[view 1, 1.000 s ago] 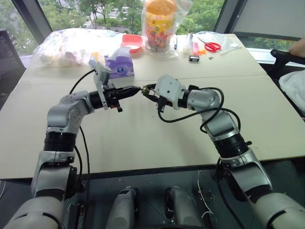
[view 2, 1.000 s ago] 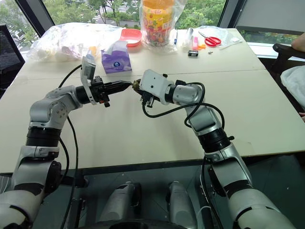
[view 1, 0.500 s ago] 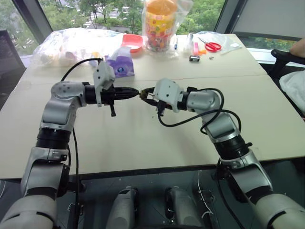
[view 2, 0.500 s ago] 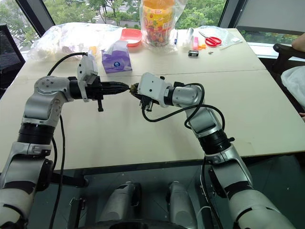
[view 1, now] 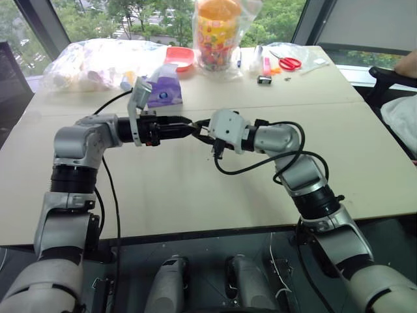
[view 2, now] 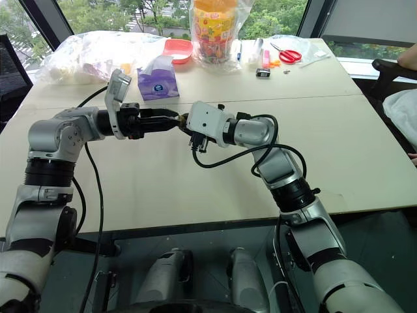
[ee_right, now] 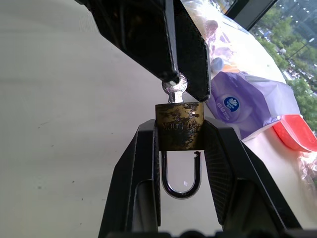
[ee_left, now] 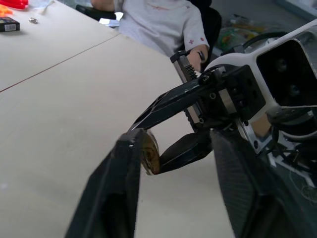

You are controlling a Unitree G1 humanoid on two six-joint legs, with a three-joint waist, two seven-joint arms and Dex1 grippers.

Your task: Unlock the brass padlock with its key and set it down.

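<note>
The brass padlock (ee_right: 179, 126) hangs above the table, and my right gripper (ee_right: 179, 128) is shut on its body. Its silver shackle (ee_right: 182, 184) points back along the fingers, and one leg ends short of the body. The key (ee_right: 174, 91) sticks out of the padlock's far end. My left gripper (ee_left: 178, 136) comes in from the left and stands open, its fingers (ee_left: 126, 168) spread on either side of the padlock's (ee_left: 150, 156) key end. In the head views the two grippers meet tip to tip over the table (view 1: 195, 195), the left gripper (view 1: 191, 127) against the right gripper (view 1: 202, 128).
Along the far side of the table lie plastic bags (view 1: 98, 62), a purple tissue pack (view 1: 163, 91), a red bowl (view 1: 181, 57), a bagged orange jar (view 1: 218, 32), red-handled scissors (view 1: 287, 63) and a small black item (view 1: 264, 80). A person sits at the right edge (view 1: 404, 72).
My left gripper's fingers, shut at the key before, have spread open, and its wrist has rolled. The right gripper keeps the padlock in the same place.
</note>
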